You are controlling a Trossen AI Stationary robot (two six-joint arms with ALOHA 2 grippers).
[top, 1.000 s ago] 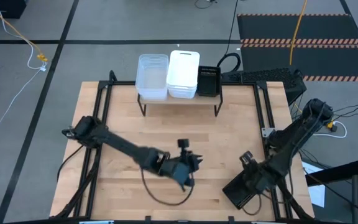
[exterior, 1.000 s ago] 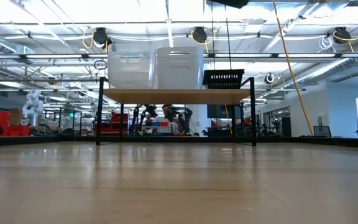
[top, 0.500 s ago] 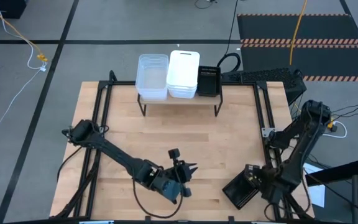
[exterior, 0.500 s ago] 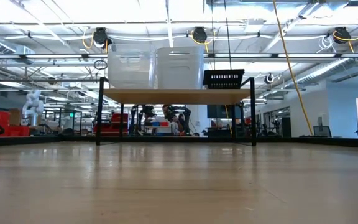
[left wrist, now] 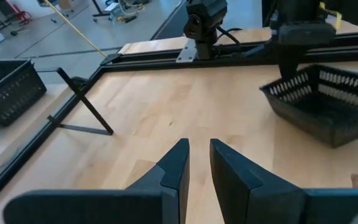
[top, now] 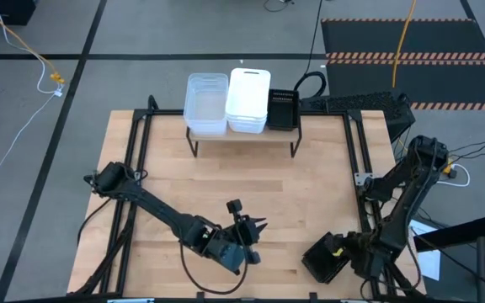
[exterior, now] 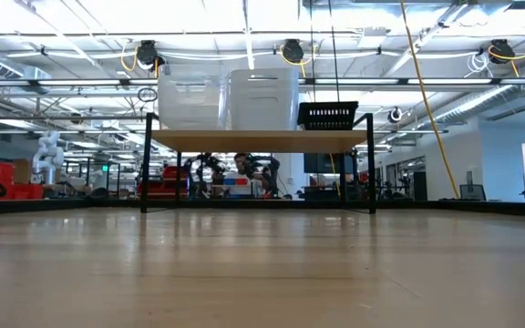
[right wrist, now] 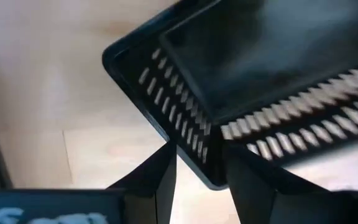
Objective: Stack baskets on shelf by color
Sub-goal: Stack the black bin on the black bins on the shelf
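On the shelf (top: 242, 135) at the table's far edge stand a clear stack of baskets (top: 206, 103), a white stack (top: 248, 99) and one black mesh basket (top: 283, 108). Another black basket (top: 318, 263) sits near the table's near right corner. My right gripper (right wrist: 201, 171) points down over it, open, one finger outside the wall and one inside, at a corner (right wrist: 209, 177). My left gripper (left wrist: 199, 152) hovers above the table's near middle (top: 256, 225), pointing toward that basket (left wrist: 322, 102). Its fingers stand a narrow gap apart with nothing between them. My right gripper stands astride the black basket's mesh wall at a corner (right wrist: 197, 146), coming from above. I cannot tell whether either finger touches the wall. The basket rests on the table.
Black frame rails (top: 362, 160) run along the table's left and right sides. Bare wood lies between the shelf and both grippers. In the low view only the shelf (exterior: 258, 139) and its baskets show, with the room behind.
My left gripper has gone toward the table's near edge, then kept still. My right gripper has gone toward the near edge, onto the black basket's rim, rolling its wrist as it went. The basket has stayed in place.
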